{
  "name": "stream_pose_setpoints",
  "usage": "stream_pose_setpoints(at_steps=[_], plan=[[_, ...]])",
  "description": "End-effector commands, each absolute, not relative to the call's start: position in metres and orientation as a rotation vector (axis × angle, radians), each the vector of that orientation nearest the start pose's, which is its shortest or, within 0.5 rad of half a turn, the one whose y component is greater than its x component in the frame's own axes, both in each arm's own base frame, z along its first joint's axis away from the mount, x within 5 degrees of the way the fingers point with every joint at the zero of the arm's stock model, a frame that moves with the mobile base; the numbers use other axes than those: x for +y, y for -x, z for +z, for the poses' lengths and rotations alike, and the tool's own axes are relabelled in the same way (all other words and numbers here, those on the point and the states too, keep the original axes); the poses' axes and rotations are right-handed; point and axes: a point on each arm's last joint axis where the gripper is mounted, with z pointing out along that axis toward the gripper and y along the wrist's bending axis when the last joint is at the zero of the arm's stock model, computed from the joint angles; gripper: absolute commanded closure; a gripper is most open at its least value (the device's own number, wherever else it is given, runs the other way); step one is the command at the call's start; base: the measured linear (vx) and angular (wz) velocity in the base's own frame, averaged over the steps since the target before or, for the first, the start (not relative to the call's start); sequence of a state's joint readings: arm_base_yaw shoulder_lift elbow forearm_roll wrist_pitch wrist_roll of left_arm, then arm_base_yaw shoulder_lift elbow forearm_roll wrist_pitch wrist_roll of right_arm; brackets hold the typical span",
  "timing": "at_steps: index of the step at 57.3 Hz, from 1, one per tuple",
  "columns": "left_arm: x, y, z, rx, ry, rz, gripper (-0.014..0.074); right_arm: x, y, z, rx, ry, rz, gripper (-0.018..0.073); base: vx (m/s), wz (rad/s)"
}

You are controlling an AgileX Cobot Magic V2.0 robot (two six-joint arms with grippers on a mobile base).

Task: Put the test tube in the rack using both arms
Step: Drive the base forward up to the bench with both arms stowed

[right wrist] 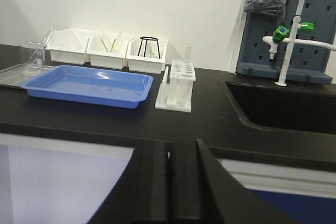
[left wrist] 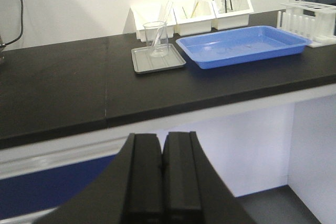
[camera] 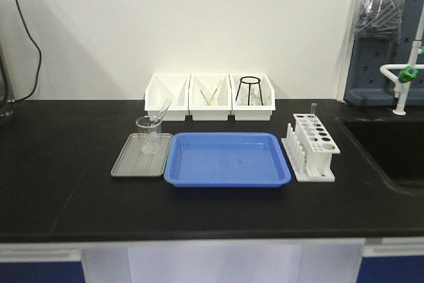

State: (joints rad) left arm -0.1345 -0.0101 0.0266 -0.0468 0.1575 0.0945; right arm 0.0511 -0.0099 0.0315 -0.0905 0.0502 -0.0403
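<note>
Only the wrist views are showing the grippers: the left gripper [left wrist: 162, 148] and right gripper [right wrist: 168, 150] are both sitting clenched, empty, below the counter [left wrist: 52, 87] edge. The front view is showing the tube [camera: 163, 109] leaning in the beaker [camera: 148, 134] on the grey tray [camera: 132, 164], with the rack [camera: 318, 141] standing right of the blue tray [camera: 225, 157]. The black counter is meeting a sink [camera: 391, 147], under a white wall [camera: 199, 18].

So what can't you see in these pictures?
- Arms: none in front view; wrist views show only left gripper and right gripper, cut by the bottom edge.
- Middle bin: contents too small, front view.
- Sink: inside dark, cut by right edge.
- Test tube: lower end blurs into the beaker, front view.
</note>
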Motion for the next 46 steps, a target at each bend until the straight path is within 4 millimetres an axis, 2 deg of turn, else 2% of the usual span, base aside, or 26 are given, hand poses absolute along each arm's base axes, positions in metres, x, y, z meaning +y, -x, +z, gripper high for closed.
stream_pose_setpoints(at_steps=[1, 46], plan=[[-0.0079, -0.055, 0.2051, 1.543, -0.137, -0.081, 0.0603, 0.003, -0.0565, 0.2016, 1.472, 0.141, -0.073, 0.057, 0.43, -0.01], [-0.0079, -0.055, 0.2051, 1.543, -0.137, -0.081, 0.0603, 0.003, -0.0565, 0.2016, 1.472, 0.141, -0.073, 0.057, 0.39, 0.0]])
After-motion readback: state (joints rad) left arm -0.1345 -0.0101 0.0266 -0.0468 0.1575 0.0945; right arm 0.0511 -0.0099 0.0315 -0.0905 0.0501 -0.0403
